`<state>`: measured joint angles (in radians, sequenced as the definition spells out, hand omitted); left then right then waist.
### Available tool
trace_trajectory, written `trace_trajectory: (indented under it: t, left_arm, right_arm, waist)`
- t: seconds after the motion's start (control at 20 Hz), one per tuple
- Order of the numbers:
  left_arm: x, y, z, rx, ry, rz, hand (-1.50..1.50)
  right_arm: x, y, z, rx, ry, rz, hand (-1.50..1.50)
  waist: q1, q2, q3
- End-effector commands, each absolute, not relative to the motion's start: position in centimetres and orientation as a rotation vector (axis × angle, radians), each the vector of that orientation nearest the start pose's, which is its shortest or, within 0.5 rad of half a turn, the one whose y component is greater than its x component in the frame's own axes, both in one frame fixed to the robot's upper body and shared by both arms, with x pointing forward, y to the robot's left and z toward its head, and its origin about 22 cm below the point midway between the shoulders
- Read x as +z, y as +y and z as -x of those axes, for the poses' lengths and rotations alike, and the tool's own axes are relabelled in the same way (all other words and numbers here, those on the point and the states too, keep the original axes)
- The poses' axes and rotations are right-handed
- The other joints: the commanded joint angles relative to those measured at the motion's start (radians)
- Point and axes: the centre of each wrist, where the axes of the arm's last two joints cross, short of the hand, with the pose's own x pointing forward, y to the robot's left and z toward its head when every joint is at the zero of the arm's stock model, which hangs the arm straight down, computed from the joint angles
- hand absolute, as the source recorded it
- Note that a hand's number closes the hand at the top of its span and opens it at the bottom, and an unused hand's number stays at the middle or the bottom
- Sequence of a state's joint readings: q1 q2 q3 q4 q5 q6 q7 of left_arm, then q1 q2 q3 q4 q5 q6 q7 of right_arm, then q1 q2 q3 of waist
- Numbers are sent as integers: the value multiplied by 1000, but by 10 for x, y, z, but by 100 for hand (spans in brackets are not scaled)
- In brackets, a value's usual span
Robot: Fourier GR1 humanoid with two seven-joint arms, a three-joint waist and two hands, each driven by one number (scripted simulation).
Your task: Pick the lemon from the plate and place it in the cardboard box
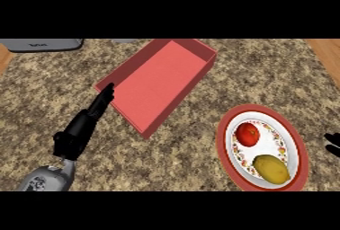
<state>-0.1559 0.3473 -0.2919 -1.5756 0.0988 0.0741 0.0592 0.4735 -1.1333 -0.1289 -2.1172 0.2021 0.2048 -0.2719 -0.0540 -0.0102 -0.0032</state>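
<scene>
A yellow lemon (271,169) lies on the near part of a red-rimmed, patterned plate (294,134) at the right of the counter. Beside it, farther back on the same plate, sits a red tomato-like fruit (248,134). The box (159,81) is a shallow red open tray, set diagonally at the centre back. My left hand (83,126) stretches up from the lower left with straight fingers, its tips at the box's near-left corner. Only the fingertips of my right hand (333,143) show at the right edge, just beyond the plate.
The counter is speckled brown stone. A grey appliance (41,44) sits at the back left edge. Wooden strips (327,51) show at the far right and far left corners.
</scene>
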Motion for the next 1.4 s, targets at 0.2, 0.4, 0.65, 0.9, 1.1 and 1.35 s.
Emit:
trace_trajectory:
  t: [0.2,0.4,0.65,0.9,1.1,1.35]
  left_arm:
    - [45,231,-266,-464,-1589,37,0]
    - [48,209,-280,-426,-1593,6,0]
    - [13,196,-279,-451,-1595,42,0]
    - [31,195,-283,-470,-1611,37,0]
    - [38,213,-290,-446,-1594,31,0]
    - [38,197,-278,-443,-1605,36,0]
  right_arm:
    - [202,-332,-138,1491,-1271,414,-150]
    - [196,-332,-135,1413,-1267,403,-150]
    - [164,-318,-147,1397,-1261,426,-150]
    - [148,-301,-166,1430,-1185,457,-150]
    - [132,-302,-175,1434,-1134,454,-150]
    - [123,-287,-180,1421,-1203,465,-150]
  waist:
    - [37,6,2]
    - [41,8,3]
    - [50,12,3]
    - [58,12,3]
    - [55,11,3]
    - [55,10,3]
